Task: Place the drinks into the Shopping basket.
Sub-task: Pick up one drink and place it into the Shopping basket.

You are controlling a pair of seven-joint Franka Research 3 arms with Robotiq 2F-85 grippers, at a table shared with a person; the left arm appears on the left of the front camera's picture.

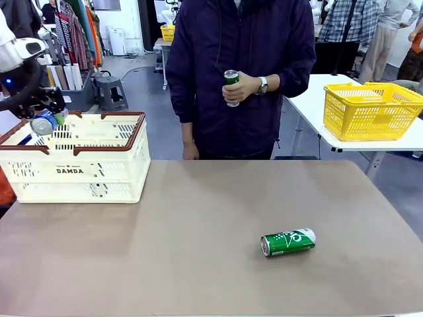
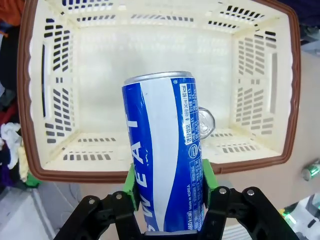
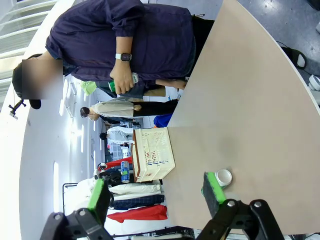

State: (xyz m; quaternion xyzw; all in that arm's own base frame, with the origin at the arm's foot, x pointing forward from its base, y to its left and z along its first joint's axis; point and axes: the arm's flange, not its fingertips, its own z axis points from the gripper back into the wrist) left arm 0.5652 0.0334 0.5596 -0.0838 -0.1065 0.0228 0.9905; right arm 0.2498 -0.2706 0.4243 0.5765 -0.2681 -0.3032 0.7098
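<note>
Since my left gripper [image 2: 167, 177] is clamped on the blue and white can [image 2: 160, 150] above the Shopping basket [image 2: 31, 100] for a clean drop, my right gripper [image 3: 157, 192] hangs open, one green can [image 1: 288, 242] lying on the desk [image 1: 165, 264], another in the person's hand [image 1: 244, 88].

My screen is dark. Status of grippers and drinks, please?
Left gripper shut on blue and white metal can above cream slotted plastic basket. Right gripper open. Green metal can lies on table; person's hand holds another green can. Nothing blocks basket.
</note>
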